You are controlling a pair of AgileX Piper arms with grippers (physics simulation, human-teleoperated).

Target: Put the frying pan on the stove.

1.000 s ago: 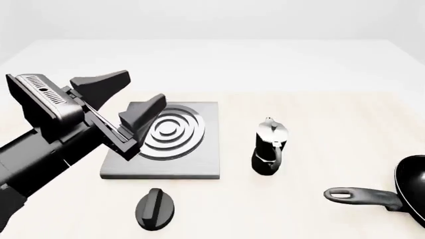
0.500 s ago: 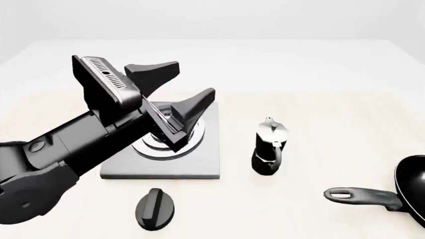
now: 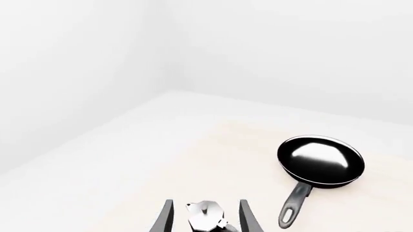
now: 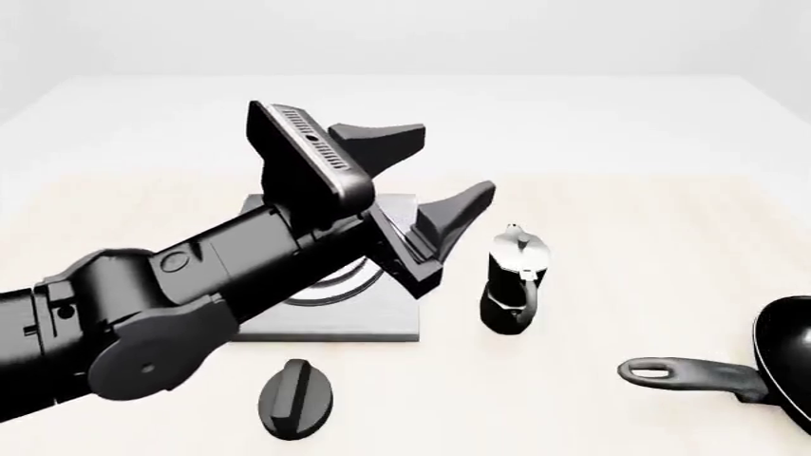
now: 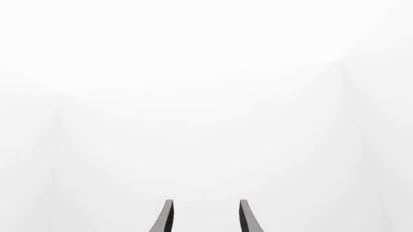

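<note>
**Pan lies far right of the open left gripper**

In the front view the pan (image 4: 788, 350) sits at the lower right edge of the frame, half cut off, well apart from everything else on the table (image 4: 633, 190). Its handle (image 4: 690, 373) runs from the bowl toward the left of the frame, nearly level, with the loop end nearest the centre. So the long axis lies roughly across the picture, and the free end of the handle points back toward the stove (image 4: 336, 294).

The left gripper (image 4: 434, 171) hangs above the stove's right edge, in the upper middle of the frame, jaws spread wide and holding nothing. The pan is to its right and lower in the frame, with the moka pot (image 4: 514, 282) standing between them. The left wrist view agrees: the pot's top shows between the fingertips low in that frame, and the pan lies beyond it with its handle reaching back toward the camera.

The right gripper (image 5: 205, 215) does not appear in the front view; its wrist view shows two fingers set apart, empty, against blank white.

By judgement, the left arm is the one lined up on the moka pot, and the handle's loop end is the nearest part of the pan to reach, past the pot. A low path risks knocking the pot over.
</note>
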